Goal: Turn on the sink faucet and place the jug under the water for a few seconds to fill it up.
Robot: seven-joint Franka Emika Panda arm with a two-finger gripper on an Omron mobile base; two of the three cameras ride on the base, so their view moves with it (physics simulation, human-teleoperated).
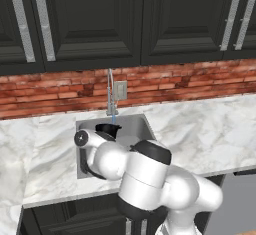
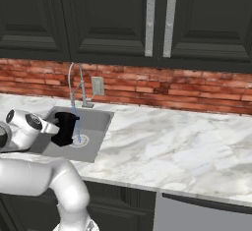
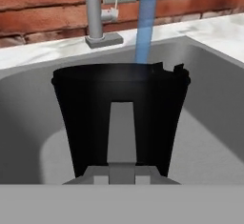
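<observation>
Jug — rigid, black, growing heavier as it fills — hangs in the sink at the water; your gripper pinches its handle, so keep it upright.

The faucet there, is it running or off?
Running. A thin light-blue stream of water drops from the sink faucet toward the black jug held over the sink. Whether it lands inside the jug, I cannot tell.

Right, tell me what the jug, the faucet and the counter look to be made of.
The jug: matte black, no shine, perhaps plastic or coated metal. The faucet: silver-grey with a smooth dull sheen, seemingly brushed metal. The counter: white with grey veins, looks like polished marble, though it could be an imitation.
</observation>
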